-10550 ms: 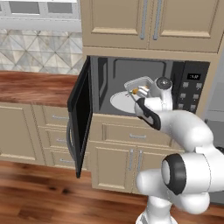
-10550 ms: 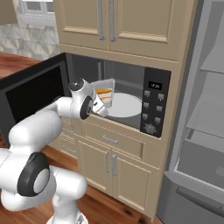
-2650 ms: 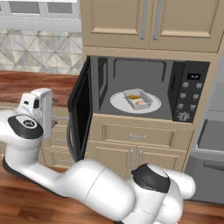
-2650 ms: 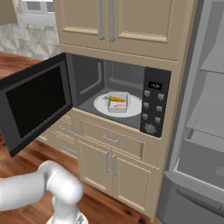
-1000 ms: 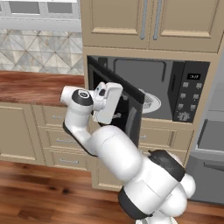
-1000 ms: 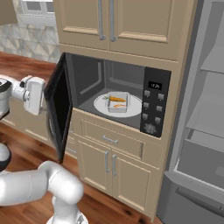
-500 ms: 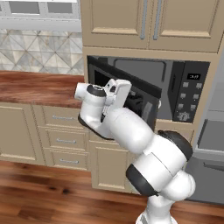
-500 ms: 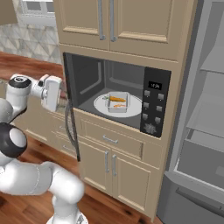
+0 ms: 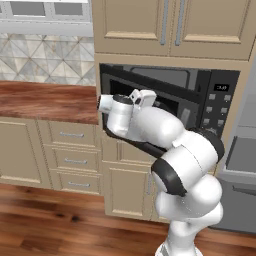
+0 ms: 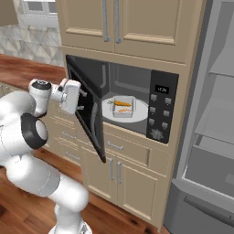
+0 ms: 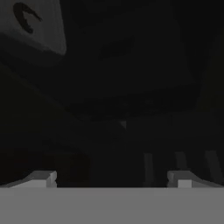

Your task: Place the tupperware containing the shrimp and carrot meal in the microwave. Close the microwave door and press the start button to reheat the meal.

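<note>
Against the half-swung microwave door (image 10: 89,114), gripper (image 10: 78,101) spread wide, grasping nothing; tupperware (image 10: 122,107) on the turntable inside. Could slip off the glass, leaving door ajar.

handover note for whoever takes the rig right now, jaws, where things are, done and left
Gripper: jaws open, empty, up against the outer face of the microwave door.
Tupperware with the shrimp and carrot meal sits on the white turntable plate inside the microwave.
Done: meal placed inside.
Door is partly closed, not shut.
Left: push the door fully shut, then press the start button on the button panel.
</note>
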Robot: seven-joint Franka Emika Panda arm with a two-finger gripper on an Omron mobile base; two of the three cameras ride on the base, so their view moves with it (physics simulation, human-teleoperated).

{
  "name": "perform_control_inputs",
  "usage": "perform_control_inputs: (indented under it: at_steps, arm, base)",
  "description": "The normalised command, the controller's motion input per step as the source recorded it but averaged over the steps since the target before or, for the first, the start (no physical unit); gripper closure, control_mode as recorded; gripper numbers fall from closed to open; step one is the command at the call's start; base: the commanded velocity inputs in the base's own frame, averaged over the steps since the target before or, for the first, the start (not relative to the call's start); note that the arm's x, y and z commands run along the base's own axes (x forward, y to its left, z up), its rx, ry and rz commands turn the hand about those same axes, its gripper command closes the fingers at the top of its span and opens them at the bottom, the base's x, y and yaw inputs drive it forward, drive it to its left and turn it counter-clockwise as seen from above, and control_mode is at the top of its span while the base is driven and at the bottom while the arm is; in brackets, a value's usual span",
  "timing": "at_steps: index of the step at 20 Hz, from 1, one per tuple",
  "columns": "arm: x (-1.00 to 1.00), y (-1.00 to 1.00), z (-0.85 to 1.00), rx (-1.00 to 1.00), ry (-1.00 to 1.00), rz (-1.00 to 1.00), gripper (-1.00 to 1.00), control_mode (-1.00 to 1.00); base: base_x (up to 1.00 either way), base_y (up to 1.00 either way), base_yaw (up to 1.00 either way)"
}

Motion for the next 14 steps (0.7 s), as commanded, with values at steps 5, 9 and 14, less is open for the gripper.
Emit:
perform_control_inputs:
  at_steps: [5, 9, 14]
  arm:
    - [0.58, -0.37, -0.17, 0.00, -0.15, 0.10, -1.00, -1.00]
    - [0.58, -0.33, -0.02, 0.00, -0.14, 0.09, -1.00, -1.00]
    - [0.57, -0.32, 0.00, 0.00, -0.11, 0.12, -1.00, -1.00]
  base:
    - [0.00, 0.00, 0.00]
    - [0.00, 0.00, 0.00]
    - [0.00, 0.00, 0.00]
